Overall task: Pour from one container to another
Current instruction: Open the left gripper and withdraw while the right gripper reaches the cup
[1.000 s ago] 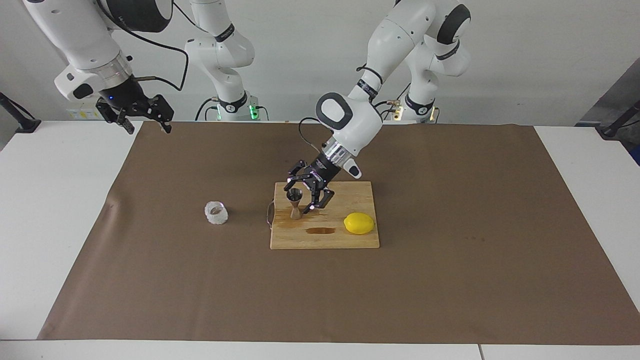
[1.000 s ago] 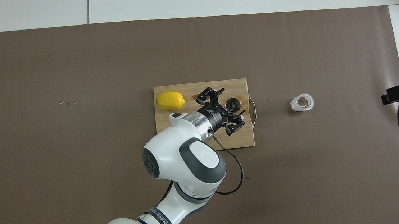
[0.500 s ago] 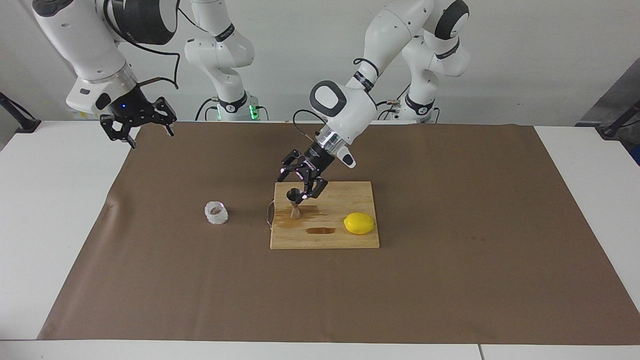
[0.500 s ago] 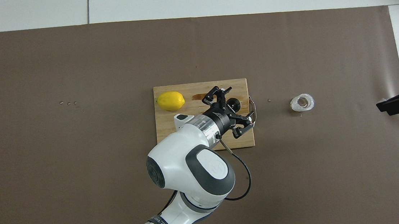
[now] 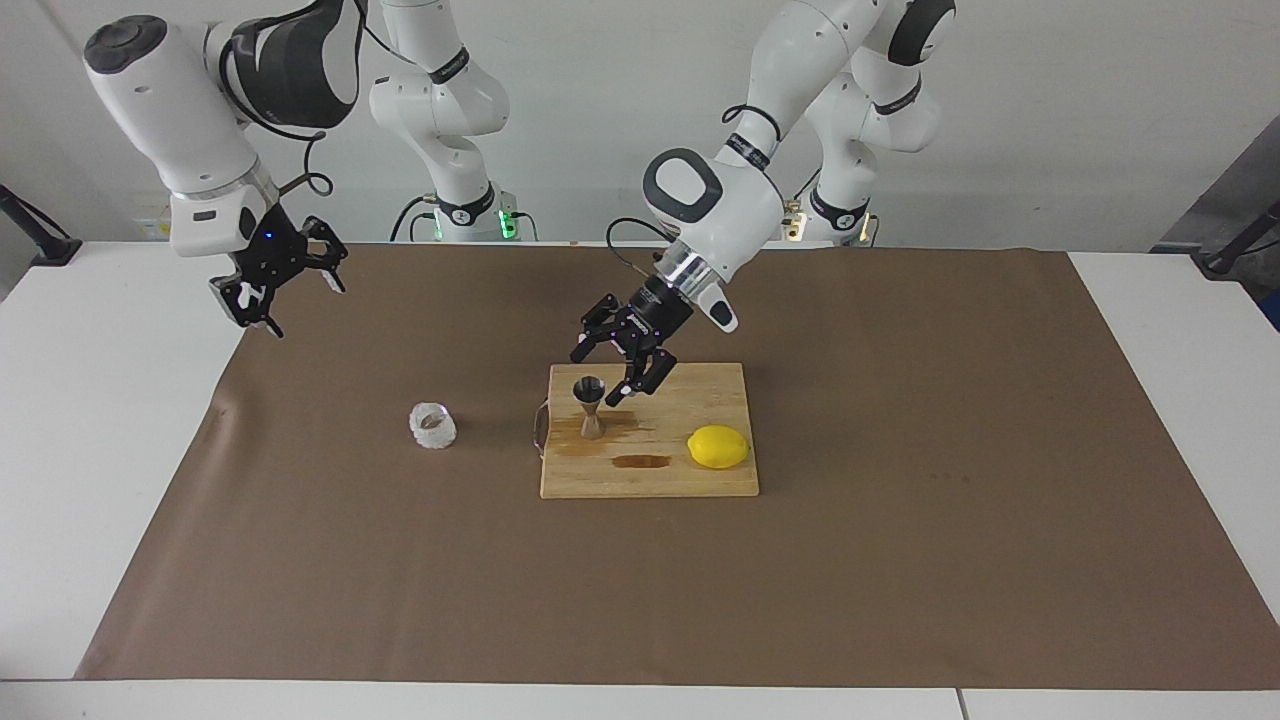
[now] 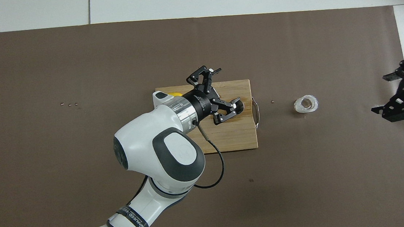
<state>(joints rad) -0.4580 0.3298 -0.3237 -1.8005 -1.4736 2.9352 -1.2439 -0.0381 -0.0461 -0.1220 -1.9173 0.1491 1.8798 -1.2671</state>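
Observation:
The one container, a small clear glass cup with a bumpy wall, stands upright on the brown mat, beside the cutting board toward the right arm's end. The another, a steel hourglass jigger, stands upright on the wooden cutting board. My left gripper hangs open just over the jigger, holding nothing, and partly covers it in the overhead view. My right gripper is open and empty in the air over the mat's edge at its own end.
A yellow lemon lies on the board toward the left arm's end, with only a sliver showing past the arm from overhead. A wet brown stain marks the board. A metal handle juts from the board toward the cup.
My left gripper has lifted off from around the jigger and drawn back, leaving it standing. My right gripper has come down and swung in toward the mat's edge.

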